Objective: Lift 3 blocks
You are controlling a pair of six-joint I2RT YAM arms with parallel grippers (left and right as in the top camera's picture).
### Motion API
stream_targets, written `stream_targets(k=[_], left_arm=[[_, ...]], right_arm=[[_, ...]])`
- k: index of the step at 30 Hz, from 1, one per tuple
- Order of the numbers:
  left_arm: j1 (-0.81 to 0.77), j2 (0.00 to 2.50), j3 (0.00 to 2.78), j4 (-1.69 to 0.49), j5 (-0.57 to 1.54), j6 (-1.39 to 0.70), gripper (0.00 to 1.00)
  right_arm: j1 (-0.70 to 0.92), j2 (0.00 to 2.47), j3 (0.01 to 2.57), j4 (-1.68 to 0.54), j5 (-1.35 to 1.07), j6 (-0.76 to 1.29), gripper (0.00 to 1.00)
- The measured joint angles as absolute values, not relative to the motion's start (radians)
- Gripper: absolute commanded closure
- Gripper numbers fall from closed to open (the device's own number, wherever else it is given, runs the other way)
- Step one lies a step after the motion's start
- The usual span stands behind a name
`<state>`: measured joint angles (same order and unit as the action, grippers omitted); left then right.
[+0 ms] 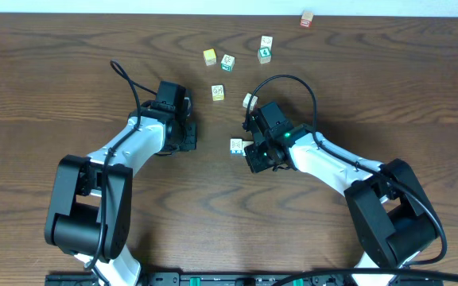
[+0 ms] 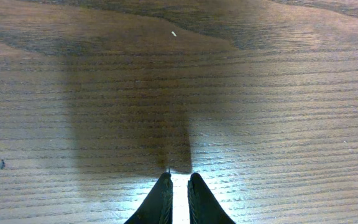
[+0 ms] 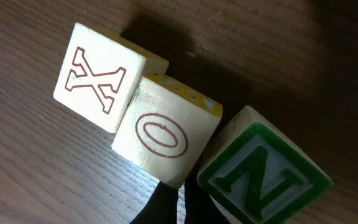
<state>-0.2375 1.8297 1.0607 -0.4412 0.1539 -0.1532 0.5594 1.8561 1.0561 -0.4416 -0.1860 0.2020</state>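
Observation:
Close up in the right wrist view, three pale wooden blocks lie touching in a row on the table. They are one with a red-outlined X [image 3: 101,78], one with a red-outlined O [image 3: 166,134] and one with a bold green N [image 3: 263,180]. My right gripper [image 3: 179,188] is shut, empty, its tips right under the seam between the O and N blocks. From overhead, a teal-marked block [image 1: 236,146] sits just left of the right gripper [image 1: 253,153], and a whitish block [image 1: 249,100] lies beside that arm. My left gripper [image 2: 179,182] is shut over bare wood [image 1: 184,137].
Farther back on the table are two yellow-faced cubes [image 1: 209,56] [image 1: 218,93], a green-marked cube [image 1: 227,62], a pair of cubes [image 1: 265,49] and a reddish cube [image 1: 307,19] near the far edge. Black cables loop above both arms.

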Motion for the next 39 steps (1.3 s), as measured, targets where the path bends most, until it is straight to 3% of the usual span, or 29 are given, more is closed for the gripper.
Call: stream_targets(k=[39], left_arm=[[-0.237, 1.830, 1.061, -0.441, 0.154, -0.154, 0.88]], right_arm=[[0.559, 1.856, 1.054, -0.426, -0.229, 0.205, 0.97]])
